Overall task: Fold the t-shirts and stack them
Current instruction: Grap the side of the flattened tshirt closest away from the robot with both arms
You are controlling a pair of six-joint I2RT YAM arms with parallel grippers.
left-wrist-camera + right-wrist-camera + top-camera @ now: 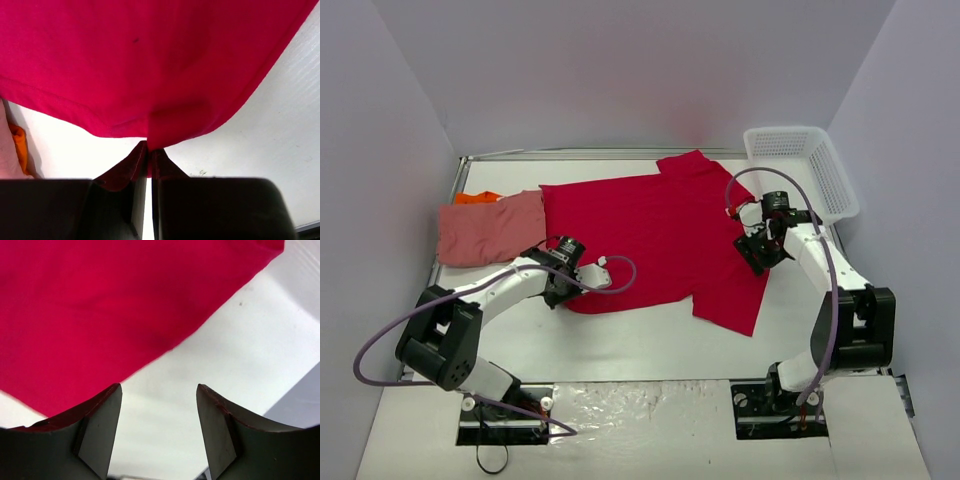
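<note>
A bright red t-shirt [655,230] lies spread across the middle of the table. My left gripper [563,290] is shut on its near-left hem, and the left wrist view shows the red cloth [150,70] pinched between the closed fingertips [159,157]. My right gripper [757,252] hovers at the shirt's right edge, open and holding nothing; the red cloth [110,300] lies just beyond its left fingertip. A folded salmon pink t-shirt [485,230] sits at the far left, with an orange t-shirt [477,197] peeking out behind it.
A white mesh basket [805,168] stands at the back right corner. White walls enclose the table on three sides. Purple cables loop from both arms.
</note>
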